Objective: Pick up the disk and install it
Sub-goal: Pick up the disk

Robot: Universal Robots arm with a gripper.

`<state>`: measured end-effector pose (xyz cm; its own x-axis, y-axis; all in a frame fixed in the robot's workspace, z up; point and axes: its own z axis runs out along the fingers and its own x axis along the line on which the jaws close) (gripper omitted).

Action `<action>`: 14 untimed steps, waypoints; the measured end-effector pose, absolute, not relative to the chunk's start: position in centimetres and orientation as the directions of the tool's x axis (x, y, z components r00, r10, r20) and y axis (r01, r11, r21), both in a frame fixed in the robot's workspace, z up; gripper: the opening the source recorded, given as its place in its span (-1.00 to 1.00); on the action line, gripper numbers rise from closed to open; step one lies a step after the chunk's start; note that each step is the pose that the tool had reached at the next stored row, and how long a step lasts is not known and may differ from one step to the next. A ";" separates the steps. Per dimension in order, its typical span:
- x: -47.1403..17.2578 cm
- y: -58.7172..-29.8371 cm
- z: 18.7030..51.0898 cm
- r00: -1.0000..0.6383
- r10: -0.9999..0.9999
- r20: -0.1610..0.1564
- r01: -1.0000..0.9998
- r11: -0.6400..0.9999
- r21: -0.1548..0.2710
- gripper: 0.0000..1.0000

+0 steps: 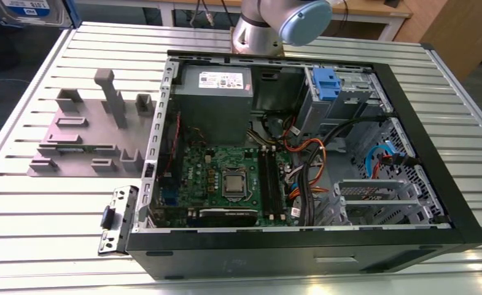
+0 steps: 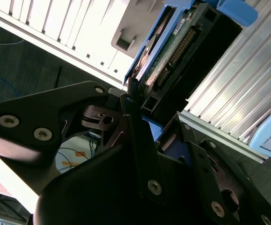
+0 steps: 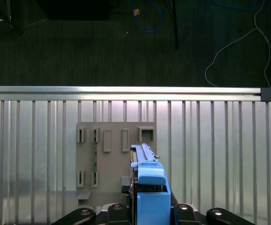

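The disk (image 1: pixel 29 11) shows at the top corner of the exterior view's left, a silver drive with a white-and-blue label in a blue bracket, lifted well above the table. In both wrist views my gripper (image 2: pixel 142 110) is shut on it. The second wrist view shows its green circuit-board side and connector (image 2: pixel 172 51). Seen edge-on in the first wrist view, the disk (image 3: pixel 147 187) with its blue bracket hangs over the grey fixture plate (image 3: pixel 107 154).
The open computer case (image 1: pixel 437 184) lies on the slatted metal table (image 1: pixel 27 203), with a grey power-supply box (image 1: pixel 216 92), a motherboard (image 1: pixel 224 178) and a drive cage with a blue latch (image 1: pixel 326 83). The fixture plate (image 1: pixel 77 132) with upright posts stands beside the case.
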<state>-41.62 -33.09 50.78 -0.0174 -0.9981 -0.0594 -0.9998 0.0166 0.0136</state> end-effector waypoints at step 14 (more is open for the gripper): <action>-41.6 -33.6 50.8 -0.017 -0.998 -0.059 -1.000 0.017 0.014 -0.27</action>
<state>-41.62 -33.57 50.77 -0.0173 -0.9981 -0.0594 -0.9998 0.0166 0.0136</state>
